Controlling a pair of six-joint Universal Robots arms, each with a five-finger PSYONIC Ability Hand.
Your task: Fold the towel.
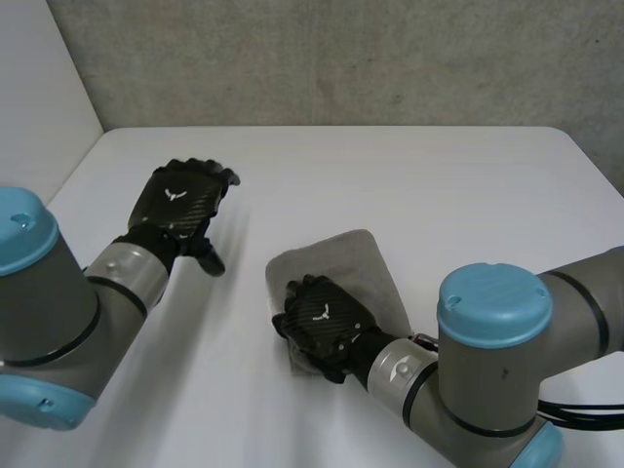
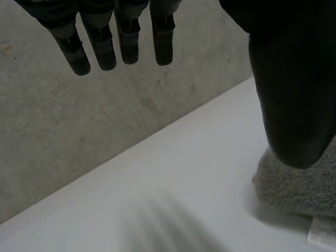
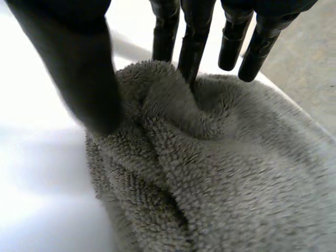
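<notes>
L hand spread, fingers straight, at left of bench, well apart from towel. Grey towel lies mid-bench. R hand on its near-left part, thumb & fingers pinching a bunched ridge.

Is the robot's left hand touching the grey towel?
No: in the head view the left hand is over bare table, well apart from the towel, which lies under the right hand.

Left hand (fingers straight); towel by its thumb, on table
</notes>
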